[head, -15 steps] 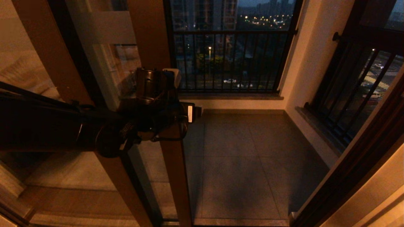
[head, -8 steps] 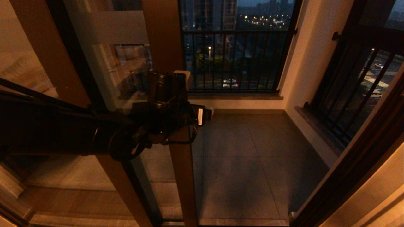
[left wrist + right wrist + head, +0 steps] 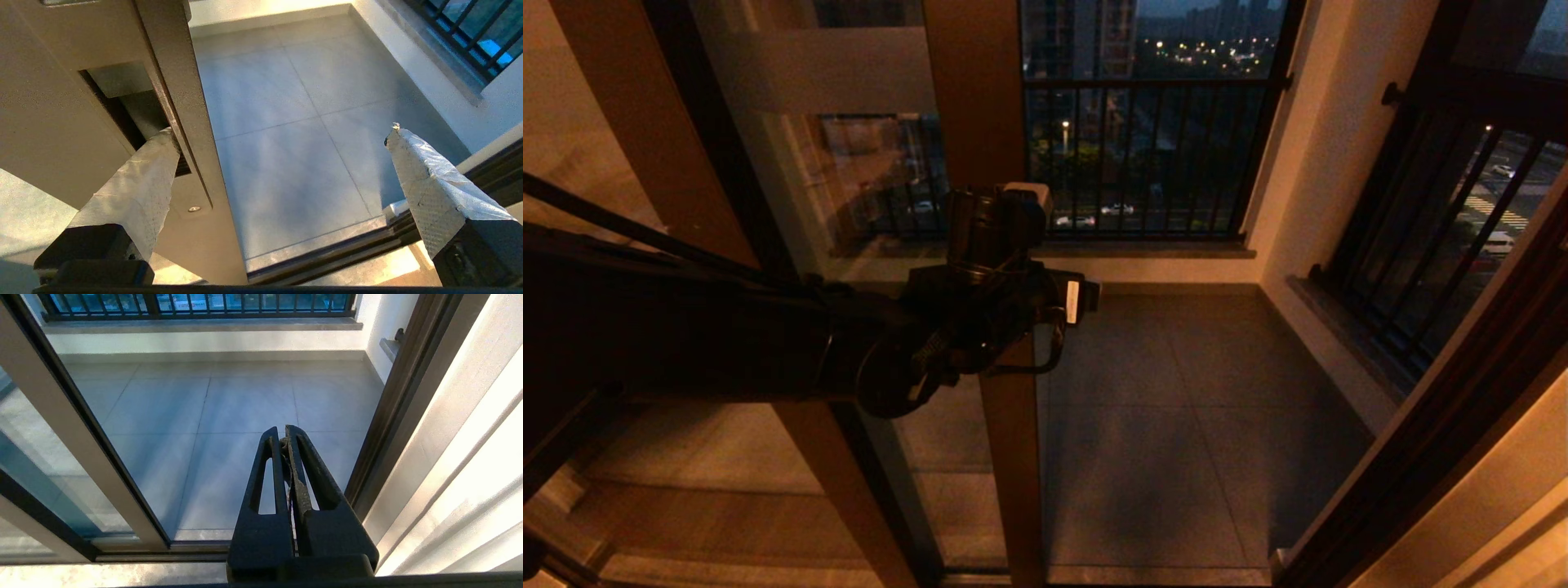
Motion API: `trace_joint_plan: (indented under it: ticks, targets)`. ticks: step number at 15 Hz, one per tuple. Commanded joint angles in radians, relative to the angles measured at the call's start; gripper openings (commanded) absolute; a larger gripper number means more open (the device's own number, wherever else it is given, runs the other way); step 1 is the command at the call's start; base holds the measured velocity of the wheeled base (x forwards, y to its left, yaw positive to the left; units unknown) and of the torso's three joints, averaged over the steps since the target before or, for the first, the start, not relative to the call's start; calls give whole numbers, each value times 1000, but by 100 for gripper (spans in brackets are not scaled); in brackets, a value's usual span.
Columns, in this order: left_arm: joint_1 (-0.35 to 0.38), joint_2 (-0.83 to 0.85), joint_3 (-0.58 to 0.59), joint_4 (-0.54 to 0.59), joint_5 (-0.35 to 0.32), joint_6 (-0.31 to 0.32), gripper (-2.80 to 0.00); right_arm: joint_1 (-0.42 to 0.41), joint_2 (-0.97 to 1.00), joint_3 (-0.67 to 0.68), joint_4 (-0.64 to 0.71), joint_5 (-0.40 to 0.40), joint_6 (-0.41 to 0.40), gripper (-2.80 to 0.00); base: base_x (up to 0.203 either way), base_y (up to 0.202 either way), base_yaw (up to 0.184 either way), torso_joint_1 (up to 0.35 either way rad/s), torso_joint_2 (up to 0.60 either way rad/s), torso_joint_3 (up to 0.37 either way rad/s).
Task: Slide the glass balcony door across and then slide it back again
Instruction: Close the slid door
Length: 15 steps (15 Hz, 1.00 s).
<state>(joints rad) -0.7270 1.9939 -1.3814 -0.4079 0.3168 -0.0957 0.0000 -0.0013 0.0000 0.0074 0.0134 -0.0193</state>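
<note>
Nearest us, our right gripper (image 3: 286,435) hangs parked low before the doorway, its fingers pressed together on nothing, pointing out over the grey tiled floor (image 3: 229,408). Our left arm reaches in from the left of the head view, and our left gripper (image 3: 282,134) sits at the edge of the glass balcony door (image 3: 980,122) with its fingers spread wide. One tape-wrapped finger (image 3: 139,183) lies against the recessed handle (image 3: 122,102) in the door's brown stile, its tip tucked at the lip of the pocket; the other finger (image 3: 425,179) hangs free over the open gap, touching nothing. Whether the first finger actually presses into the recess we can only half make out, since its own bulk hides the contact. The door stands partway across the opening, its stile left of the middle in the head view, with its frosted band (image 3: 833,69) near the top. Beyond lie the balcony tiles, then the dark railing (image 3: 1143,155), and city lights far off.
</note>
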Motion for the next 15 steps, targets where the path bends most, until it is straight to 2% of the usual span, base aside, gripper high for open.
trace_joint_plan:
  ticks: [1, 9, 15]
  targets:
    - [-13, 14, -8, -3, -1, -1, 0, 0, 0, 3, 0, 0, -1, -280, 0, 0, 0, 0, 0, 0]
    - [-57, 31, -24, -3, 1, 16, 0, 0, 0, 3, 0, 0, -1, -280, 0, 0, 0, 0, 0, 0]
    - [-81, 68, -94, 0, 26, 28, 0, 0, 0, 3, 0, 0, -1, -280, 0, 0, 0, 0, 0, 0]
